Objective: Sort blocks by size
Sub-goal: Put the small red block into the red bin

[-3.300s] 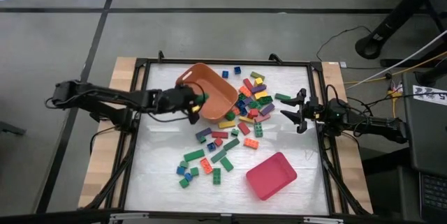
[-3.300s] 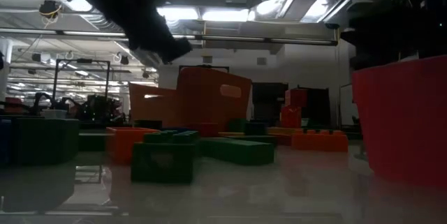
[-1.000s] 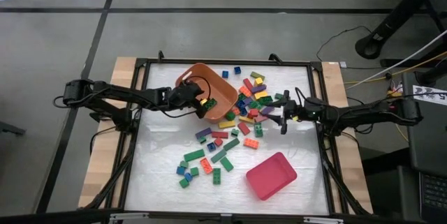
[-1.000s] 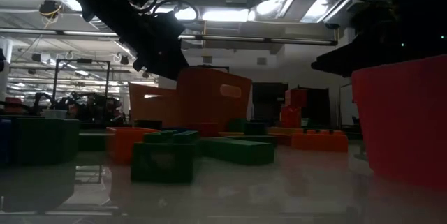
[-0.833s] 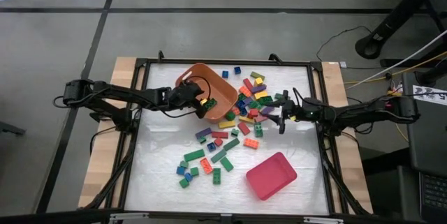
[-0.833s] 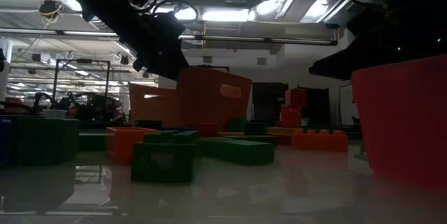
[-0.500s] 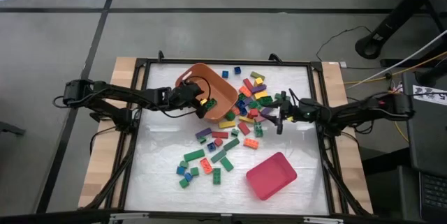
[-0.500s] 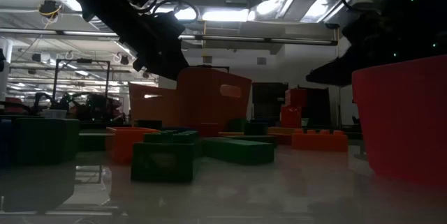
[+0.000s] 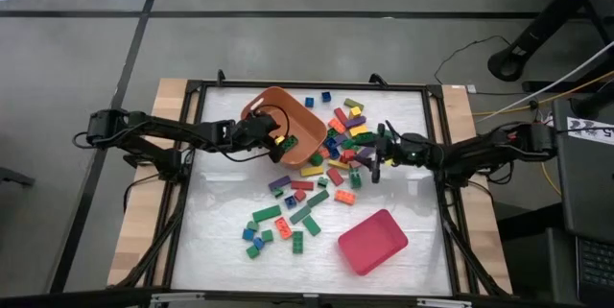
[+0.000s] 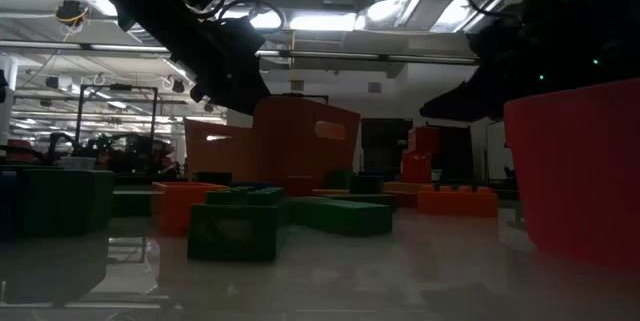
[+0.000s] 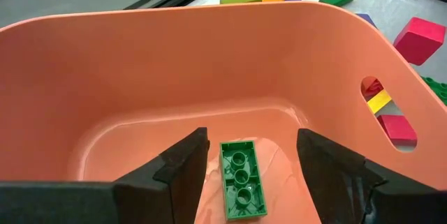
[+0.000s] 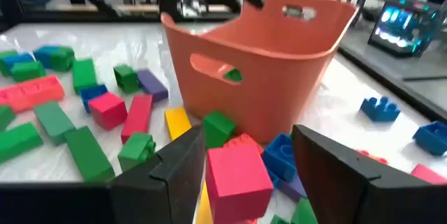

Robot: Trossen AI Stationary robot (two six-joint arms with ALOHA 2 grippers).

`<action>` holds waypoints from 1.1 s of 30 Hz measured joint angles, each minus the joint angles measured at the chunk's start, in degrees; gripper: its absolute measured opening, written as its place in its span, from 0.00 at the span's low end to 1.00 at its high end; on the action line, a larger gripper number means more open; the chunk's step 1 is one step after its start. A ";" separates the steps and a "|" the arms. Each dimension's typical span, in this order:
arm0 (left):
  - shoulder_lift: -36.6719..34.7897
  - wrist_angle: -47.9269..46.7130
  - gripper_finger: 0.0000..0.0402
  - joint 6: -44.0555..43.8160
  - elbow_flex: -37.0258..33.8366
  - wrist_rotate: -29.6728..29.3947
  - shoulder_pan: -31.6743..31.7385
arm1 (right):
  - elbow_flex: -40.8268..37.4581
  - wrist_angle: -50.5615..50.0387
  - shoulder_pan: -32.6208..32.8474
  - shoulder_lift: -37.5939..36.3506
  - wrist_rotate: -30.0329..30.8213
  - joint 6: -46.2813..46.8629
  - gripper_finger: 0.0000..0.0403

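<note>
Dozens of studded plastic blocks (image 9: 317, 193), smooth rounded orange tub (image 9: 299, 121), left gripper (image 11: 248, 175) open inside over a green brick (image 11: 242, 180), right gripper (image 12: 244, 161) open above and short of a pink block (image 12: 237, 174), pile partly hidden.

Both arms reached inward; the left tool (image 9: 280, 142) and the right tool (image 9: 375, 157) had their fingers spread apart.
</note>
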 joint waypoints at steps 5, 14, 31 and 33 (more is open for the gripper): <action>0.00 -0.03 0.52 -0.07 0.00 0.01 0.00 | 2.79 -4.40 0.00 2.28 -0.01 0.02 0.53; 0.00 -0.18 0.52 -0.16 0.00 0.01 0.00 | 3.89 -5.62 0.00 3.00 -0.02 -0.05 0.53; 0.00 -0.25 0.52 -0.16 0.00 -0.01 0.00 | 3.86 -9.98 0.00 3.00 -0.02 -0.05 0.53; 0.00 -0.26 0.52 -0.18 0.00 0.00 0.00 | 3.86 -10.28 0.00 3.00 -0.02 -0.05 0.53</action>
